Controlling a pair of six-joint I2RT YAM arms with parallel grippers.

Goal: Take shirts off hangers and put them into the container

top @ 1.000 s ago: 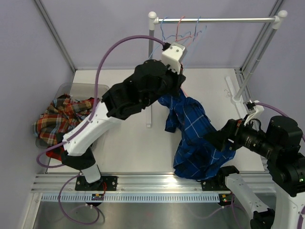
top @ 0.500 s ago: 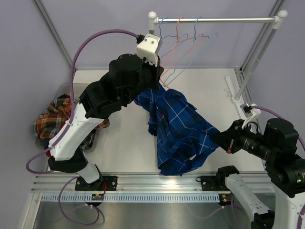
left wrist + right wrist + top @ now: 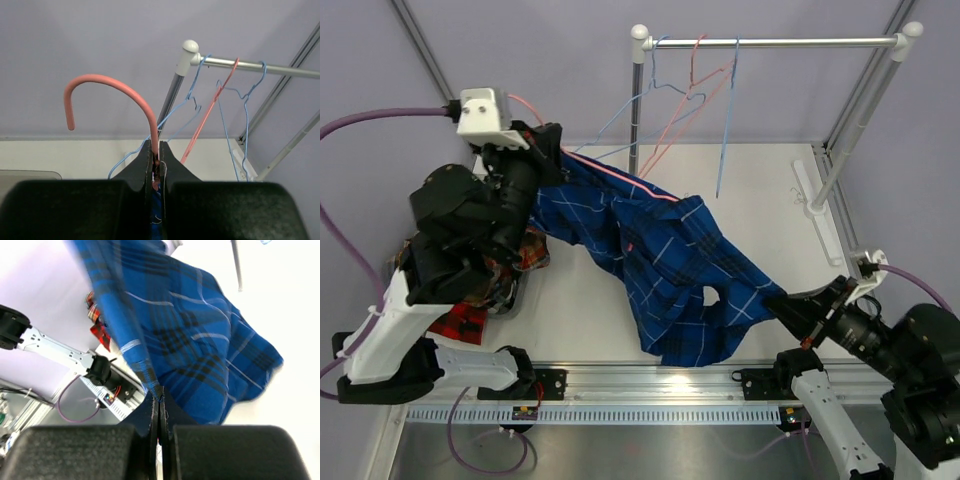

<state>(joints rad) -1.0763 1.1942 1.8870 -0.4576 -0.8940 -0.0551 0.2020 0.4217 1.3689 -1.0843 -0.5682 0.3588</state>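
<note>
**Blue shirt being stretched between both arms, pink hanger inside it**

From above, the left gripper [image 3: 548, 150] is clamping the pink hanger [image 3: 620, 180] and some blue cloth at 10 o'clock, while the right gripper [image 3: 788, 303] is pinching the hem at 4 o'clock. The blue shirt [image 3: 660, 250] is hanging taut between them over the table [image 3: 760, 190], its long axis running 10-to-4. The container is lying hidden under the left arm [image 3: 470, 220] at 9 o'clock, with other shirts [image 3: 533, 252] in it, so that arm is nearer. In the left wrist view, the hook [image 3: 107, 87] is rising toward 12 from shut jaws, with the rail [image 3: 260, 62] at 2. In the right wrist view, closed jaws are biting the shirt's edge and cloth is spreading toward 12. Freeing the hanger probably means pulling along that axis.
</note>
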